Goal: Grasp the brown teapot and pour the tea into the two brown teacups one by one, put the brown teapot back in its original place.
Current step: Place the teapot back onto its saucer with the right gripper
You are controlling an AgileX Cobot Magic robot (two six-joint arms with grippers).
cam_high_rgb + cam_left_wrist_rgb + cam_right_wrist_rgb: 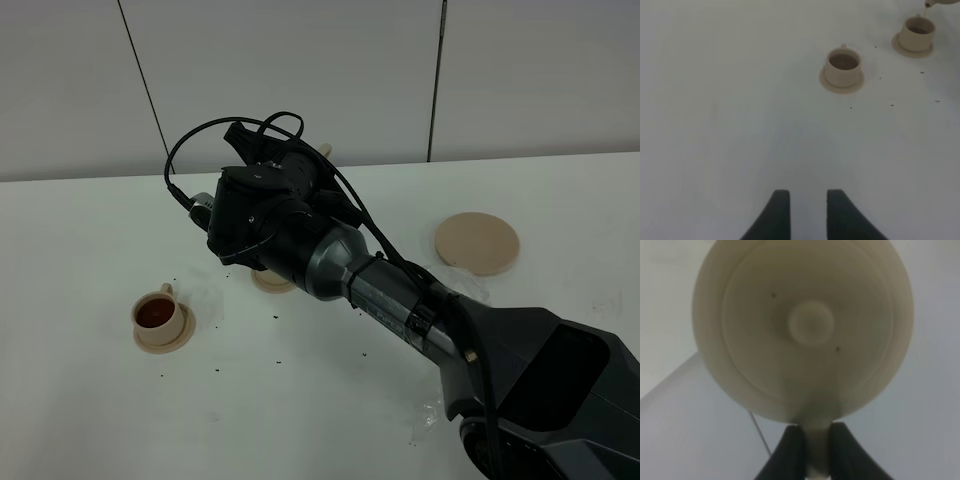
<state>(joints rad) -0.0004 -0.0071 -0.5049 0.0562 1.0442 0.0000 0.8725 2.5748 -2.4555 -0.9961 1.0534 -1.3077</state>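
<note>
Step in hand, as judged from the scene: pouring into the second of the two cups. The right pincer (810,450) is clamped on the loop handle of the teapot (805,330), its two fingers pressed against the handle from either side. Keep that clamp firm and tip the teapot slowly, holding the spout directly over the cup mouth, so that the stream does not overshoot onto the counter (80,400); dark specks already lie scattered on the counter near the cups. Level the teapot before moving it away, then carry it to the large saucer (477,243), which stands bare, well to the right of the filled cup (156,315). The left pincer (807,215) is idle, its fingers standing apart with nothing between them, well short of the near cup. The high view shows dark tea in the filled cup and the bare large saucer, but the right arm hides the teapot and nearly all of the second cup; only an edge of its small saucer (272,283) shows. The left wrist view supplies what is missing: the second cup (918,32) with the teapot spout (929,4) just above its rim. The right wrist view alone shows the grip and the knobbed lid.
</note>
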